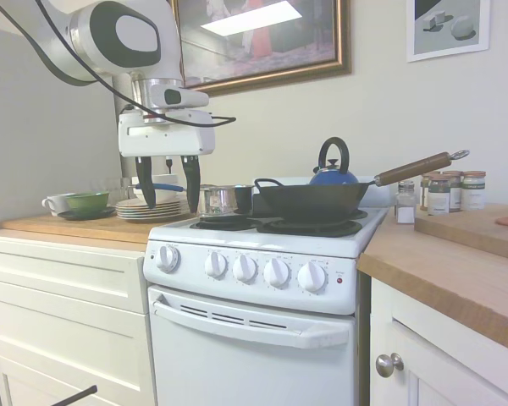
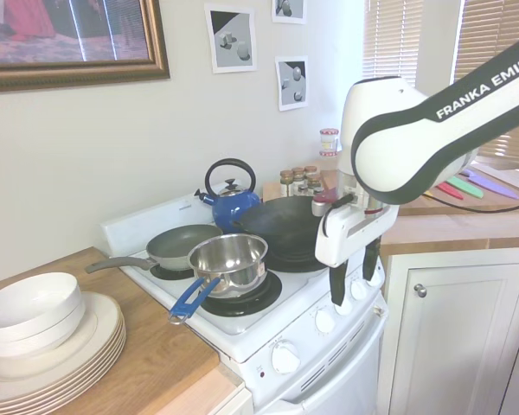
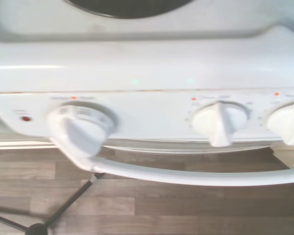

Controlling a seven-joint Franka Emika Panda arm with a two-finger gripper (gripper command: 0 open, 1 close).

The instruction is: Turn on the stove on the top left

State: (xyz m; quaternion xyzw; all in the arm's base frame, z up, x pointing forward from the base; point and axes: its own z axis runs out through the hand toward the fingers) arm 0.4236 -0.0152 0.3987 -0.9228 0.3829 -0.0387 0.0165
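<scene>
Knobs (image 1: 244,268) run along the stove (image 1: 262,292) front, between counters; gripper (image 1: 168,182) hangs released, above and clear; risk: five alike, unreadable labels, so the wrong burner lights.

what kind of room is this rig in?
Almost certainly a home kitchen: a narrow white stove with pans and a blue kettle on its burners, wooden countertops over white cabinets, stacked plates, and spice jars against the wall.
</scene>
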